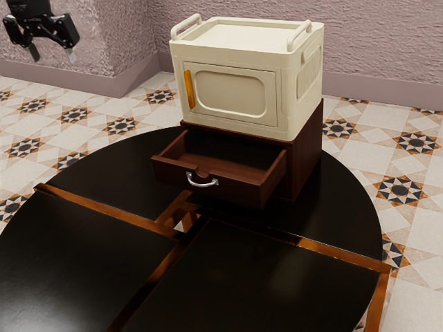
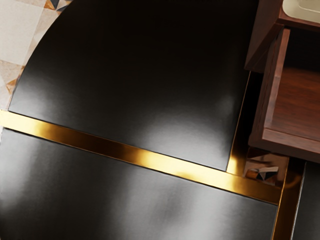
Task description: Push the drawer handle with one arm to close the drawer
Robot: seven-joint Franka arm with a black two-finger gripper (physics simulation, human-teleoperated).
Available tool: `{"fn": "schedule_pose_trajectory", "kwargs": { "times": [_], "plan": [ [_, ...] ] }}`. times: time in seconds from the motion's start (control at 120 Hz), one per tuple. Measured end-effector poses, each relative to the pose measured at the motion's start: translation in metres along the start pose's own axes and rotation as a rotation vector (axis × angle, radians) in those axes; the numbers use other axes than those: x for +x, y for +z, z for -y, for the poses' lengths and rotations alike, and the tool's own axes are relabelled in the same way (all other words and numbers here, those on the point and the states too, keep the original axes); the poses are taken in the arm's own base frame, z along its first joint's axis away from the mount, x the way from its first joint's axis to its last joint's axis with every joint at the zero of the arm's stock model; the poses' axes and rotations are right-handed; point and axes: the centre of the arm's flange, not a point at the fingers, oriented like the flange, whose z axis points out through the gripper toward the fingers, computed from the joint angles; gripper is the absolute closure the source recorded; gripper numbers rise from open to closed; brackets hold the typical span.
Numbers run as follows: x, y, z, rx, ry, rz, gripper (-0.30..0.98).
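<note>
Where the handle lies: on the open drawer, toward the exterior view's right from the gripper, lower, well apart
Handle axis: across the drawer front; push square to it, cabinet-ward
Gripper: fingers spread, empty
Cream box: atop the cabinet, probably clear of the push

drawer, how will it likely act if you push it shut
The drawer looks rigid, with straight wooden panels, so it should slide as one piece. The cream box on the cabinet may weigh it down against tipping.
</note>
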Motion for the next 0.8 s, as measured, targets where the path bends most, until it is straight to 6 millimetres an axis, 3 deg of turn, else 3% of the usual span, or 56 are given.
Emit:
{"fn": "schedule_pose_trajectory", "kwargs": {
  "times": [0.192, 0.208, 0.275, 0.308, 0.342, 0.433, 0.533, 0.642, 0.742, 0.775, 0.8],
  "plan": [
    [0.0, -0.004, 0.013, 0.006, 0.017, -0.011, 0.02],
    [-0.001, -0.013, 0.012, 0.008, 0.021, -0.028, 0.02],
    [-0.028, -0.098, 0.007, 0.006, 0.056, -0.178, 0.02],
    [-0.035, -0.112, 0.003, 0.009, 0.072, -0.197, 0.02],
    [-0.032, -0.108, -0.003, 0.016, 0.085, -0.181, 0.02],
    [-0.008, -0.069, -0.027, 0.019, 0.12, -0.103, 0.02],
    [-0.007, -0.061, -0.069, -0.015, 0.203, -0.081, 0.02],
    [-0.025, -0.066, -0.12, -0.052, 0.318, -0.058, 0.02],
    [-0.057, -0.055, -0.157, -0.101, 0.431, 0.012, 0.02],
    [-0.074, -0.05, -0.155, -0.127, 0.456, 0.039, 0.03],
    [-0.08, -0.04, -0.129, -0.137, 0.426, 0.061, 0.03]
  ]
}}
